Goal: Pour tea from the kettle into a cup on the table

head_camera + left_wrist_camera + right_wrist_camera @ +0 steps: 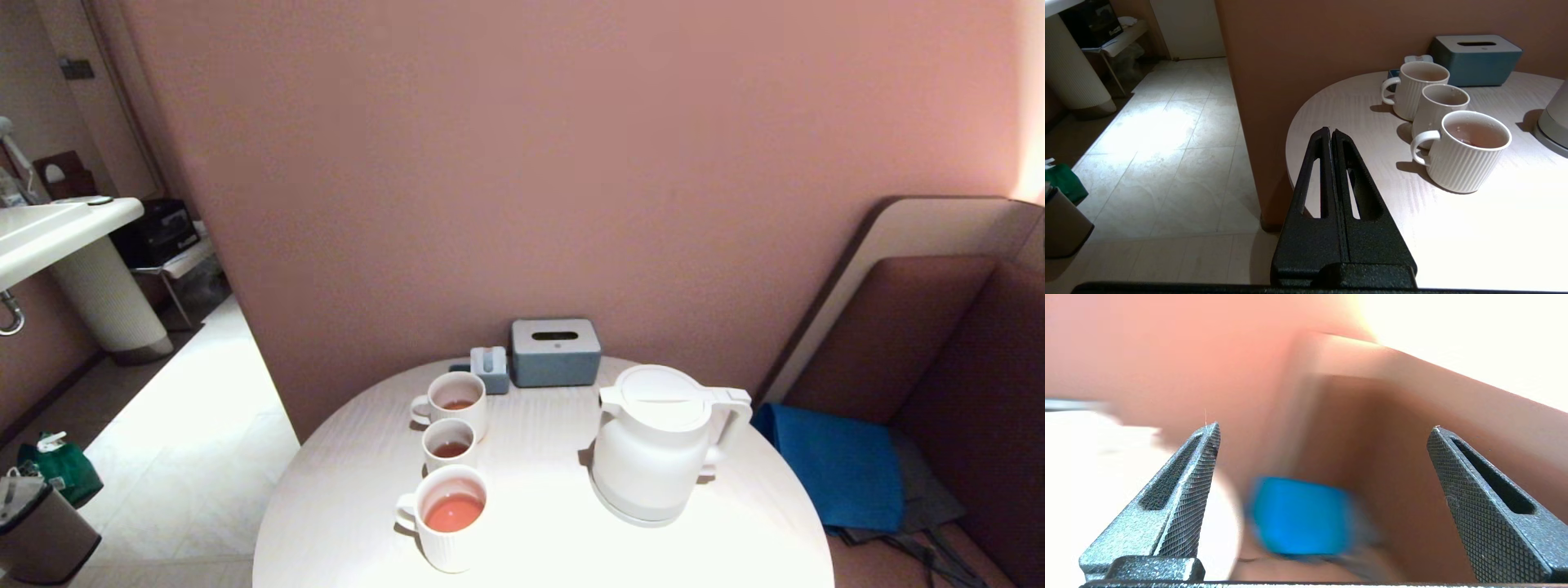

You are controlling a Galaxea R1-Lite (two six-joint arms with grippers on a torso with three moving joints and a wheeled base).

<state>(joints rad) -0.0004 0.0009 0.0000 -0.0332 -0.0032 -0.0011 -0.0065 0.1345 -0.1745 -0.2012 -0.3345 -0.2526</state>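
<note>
The large white plastic kettle (653, 445) stood near the round pale wood-grain surface's (539, 531) right edge; left end effector (1331, 134) clenched, right end effector (1323, 433) released.

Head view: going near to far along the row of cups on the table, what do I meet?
Fullest cup → middle cup → far cup → small blue-grey holder.

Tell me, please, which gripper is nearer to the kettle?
Probably right. The right gripper, open, faces the blue cushion beside the table's kettle side; the left gripper, shut, sits off the left edge, to the left of the cups.
</note>
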